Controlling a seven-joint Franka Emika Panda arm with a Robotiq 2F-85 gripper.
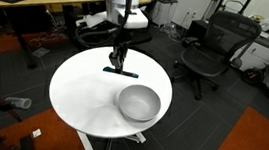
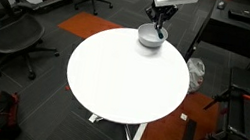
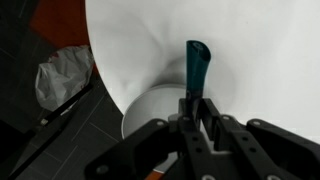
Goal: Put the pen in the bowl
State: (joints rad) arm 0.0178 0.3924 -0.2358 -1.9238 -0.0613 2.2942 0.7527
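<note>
One thin teal pen (image 3: pixel 195 62) is clamped between the narrowly closed fingers of the pincer (image 3: pixel 197 104), well above the white worktop (image 1: pixel 77 91), just far-left of the bowl (image 1: pixel 139 103) in an exterior view. The grip looks off-centre, so the pen could pivot or slip mid-carry and miss the bowl.

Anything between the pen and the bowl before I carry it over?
Nothing visible. In an exterior view, the pen is held in the pincer, and only bare white table separates it from the bowl.
</note>
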